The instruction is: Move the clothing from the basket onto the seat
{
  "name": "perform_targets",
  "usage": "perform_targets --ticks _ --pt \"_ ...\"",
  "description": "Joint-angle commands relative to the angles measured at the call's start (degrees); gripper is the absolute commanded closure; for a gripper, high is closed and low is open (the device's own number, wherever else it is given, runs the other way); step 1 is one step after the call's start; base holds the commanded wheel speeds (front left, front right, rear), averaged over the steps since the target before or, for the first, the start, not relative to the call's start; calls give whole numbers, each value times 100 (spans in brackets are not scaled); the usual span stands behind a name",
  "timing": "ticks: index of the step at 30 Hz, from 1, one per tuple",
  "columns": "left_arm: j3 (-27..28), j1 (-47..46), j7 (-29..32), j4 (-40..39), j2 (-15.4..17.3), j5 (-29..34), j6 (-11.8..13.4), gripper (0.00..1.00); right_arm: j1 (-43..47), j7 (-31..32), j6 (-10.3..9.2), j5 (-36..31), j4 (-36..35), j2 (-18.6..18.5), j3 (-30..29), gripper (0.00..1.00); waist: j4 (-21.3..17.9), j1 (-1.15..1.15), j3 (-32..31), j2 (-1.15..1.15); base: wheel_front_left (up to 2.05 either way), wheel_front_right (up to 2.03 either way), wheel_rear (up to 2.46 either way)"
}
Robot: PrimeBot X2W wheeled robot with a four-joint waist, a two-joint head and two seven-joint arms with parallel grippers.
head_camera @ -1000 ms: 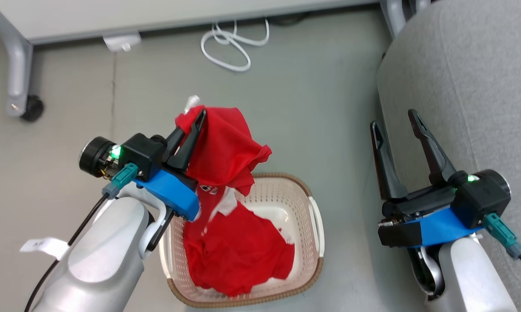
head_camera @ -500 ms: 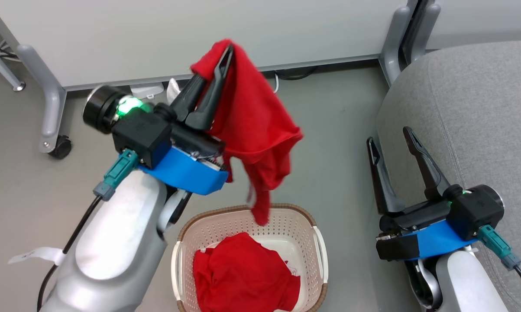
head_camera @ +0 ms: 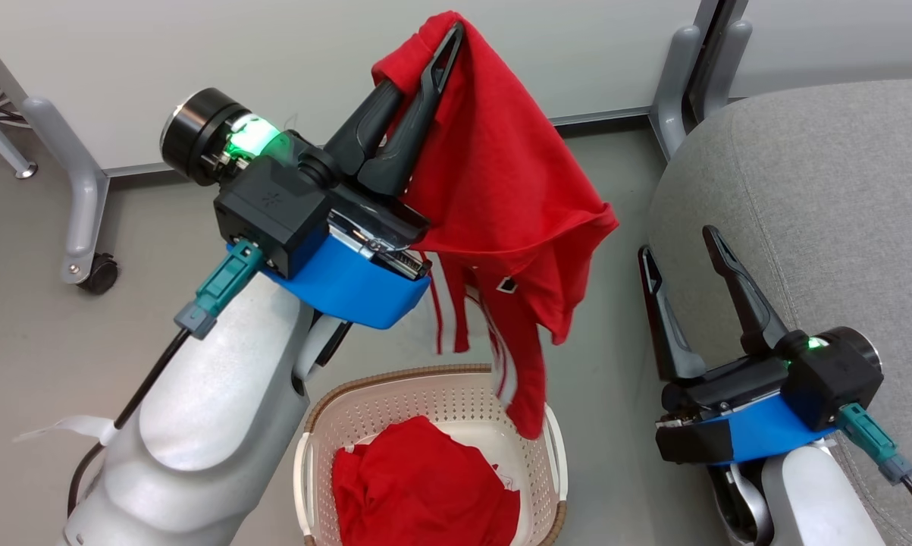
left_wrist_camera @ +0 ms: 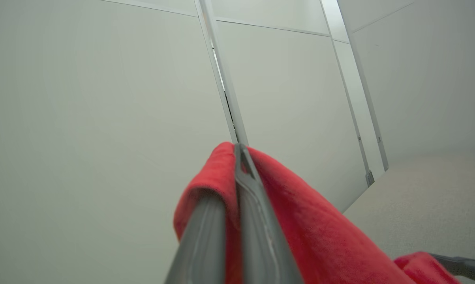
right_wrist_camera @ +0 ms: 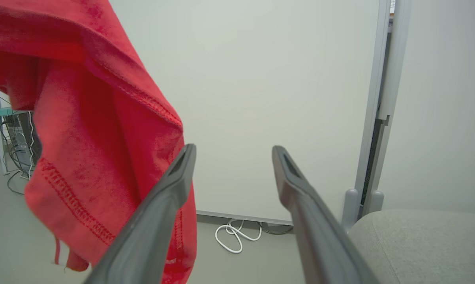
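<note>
My left gripper (head_camera: 437,45) is shut on a red garment (head_camera: 501,197) of the clothing, held high above the basket (head_camera: 456,390); its white-striped tail hangs down to the basket rim. A second red garment (head_camera: 425,485) lies crumpled inside the cream basket. In the left wrist view the shut fingers (left_wrist_camera: 241,205) pinch red cloth (left_wrist_camera: 308,221). My right gripper (head_camera: 679,246) stands open and empty at the left edge of the grey seat (head_camera: 819,189). In the right wrist view its fingers (right_wrist_camera: 170,197) frame the white wall, with the hanging garment (right_wrist_camera: 87,118) to their left and the seat (right_wrist_camera: 419,244) at lower right.
A white partition wall (head_camera: 274,68) on grey legs, one with a caster (head_camera: 95,273), runs across the back. A white cable (right_wrist_camera: 233,236) lies coiled on the floor at its foot. Grey floor (head_camera: 39,356) surrounds the basket.
My left gripper has lifted the red garment up out of the basket and carried it toward the seat. The head camera has tilted up. The right gripper holds its place, still open.
</note>
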Motion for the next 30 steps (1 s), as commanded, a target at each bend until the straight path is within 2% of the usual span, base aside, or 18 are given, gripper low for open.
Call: perform_targets --ticks 1,9,21,30 --pt "-15 -35 -25 8 22 19 -6 100 57 -22 3 -51 -90 -19 36 0 0 0 3 0 0 0 0" --pt "-68 3 -25 53 24 -5 -6 100 -324 -22 3 -490 -151 -24 669 0 34 0 32 0 0 0 0" --pt "-290 -93 -26 4 -151 33 -7 100 -1524 -22 3 -758 827 -208 1635 0 212 0 79 0 0 0 0" --pt "-495 -75 -26 -50 -294 36 -6 100 -1874 -21 3 -592 1479 -77 1791 2 325 0 87 0 0 0 0"
